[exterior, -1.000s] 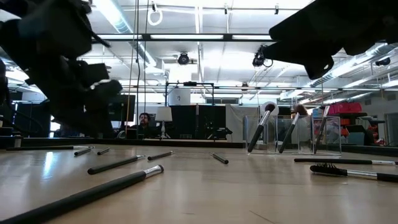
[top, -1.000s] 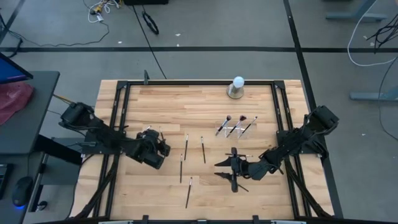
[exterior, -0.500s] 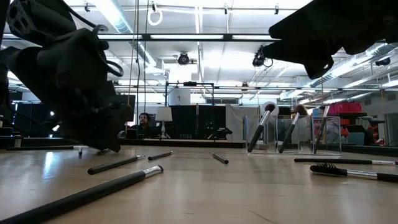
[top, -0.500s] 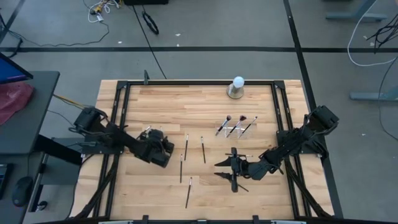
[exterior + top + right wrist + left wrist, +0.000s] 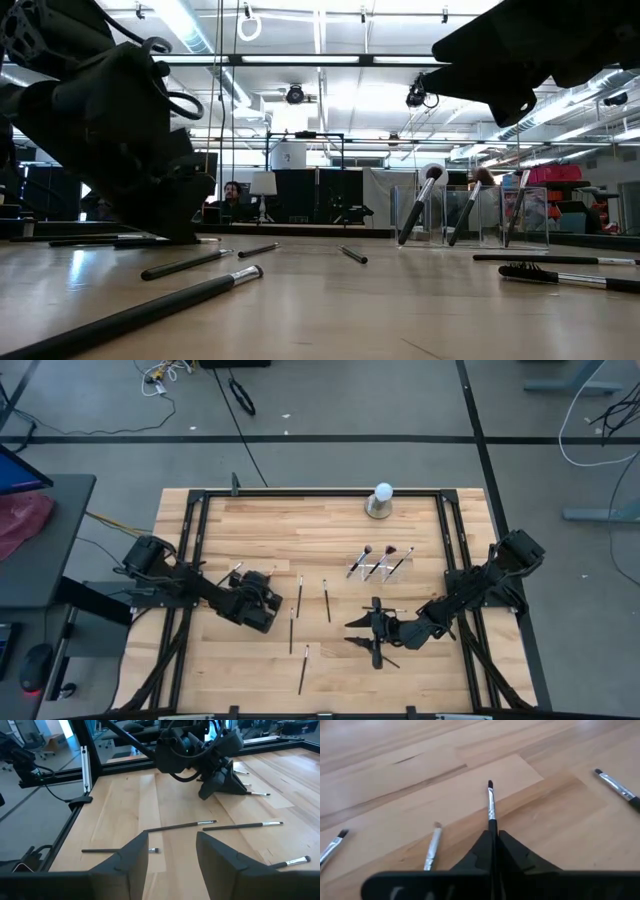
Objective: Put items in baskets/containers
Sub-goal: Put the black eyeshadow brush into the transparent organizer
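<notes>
The clear holder (image 5: 378, 567) nearly vanishes against the bench (image 5: 320, 530), three fluffy brushes (image 5: 381, 558) upright inside. The left pincer (image 5: 493, 836) is clamped on a slim dark brush (image 5: 490, 802) lying on the wood; the right pincer (image 5: 172, 851) hangs apart

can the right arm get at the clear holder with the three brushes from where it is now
Probably yes. In the high view the right gripper hovers open over bare wood just in front of the clear holder, with only loose brushes lying near it. The left gripper, shut on a thin brush, is well off to the side.
</notes>
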Robot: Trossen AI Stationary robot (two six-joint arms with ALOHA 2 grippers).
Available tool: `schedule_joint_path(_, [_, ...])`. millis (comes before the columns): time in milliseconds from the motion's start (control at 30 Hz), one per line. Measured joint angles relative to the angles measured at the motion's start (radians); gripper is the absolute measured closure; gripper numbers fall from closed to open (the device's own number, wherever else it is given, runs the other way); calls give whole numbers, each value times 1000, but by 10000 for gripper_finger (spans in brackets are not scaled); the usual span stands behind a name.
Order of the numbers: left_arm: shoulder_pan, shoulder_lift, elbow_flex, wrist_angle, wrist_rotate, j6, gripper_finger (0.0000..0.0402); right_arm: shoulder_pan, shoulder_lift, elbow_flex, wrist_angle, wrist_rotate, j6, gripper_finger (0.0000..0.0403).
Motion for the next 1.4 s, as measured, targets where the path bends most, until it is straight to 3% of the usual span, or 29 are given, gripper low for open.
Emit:
schedule_joint_path(333, [-21,-1,0,140,-3,98,388,0,0,0,0,0,-2,236])
schedule_joint_path(533, [-67,-24,0,142,-5,108,388,0,0,0,-3,0,-1,236])
schedule_joint_path(867, [-143,-60,-1,227,-124,222,388,0,0,0,-4,0,2,236])
schedule_joint_path(967, [-159,-60,0,352,-139,348,387,0,-1,0,-25,0,43,236])
schedule_joint_path(1100, [-170,-60,0,646,-130,648,387,-7,-1,1,-71,-1,123,236])
schedule_joint_path(1267, [-170,-60,0,1045,21,1049,387,-20,-1,1,-86,39,158,236])
schedule_joint_path(1400, [-170,-60,0,1241,121,1214,386,-21,-1,1,-23,113,117,236])
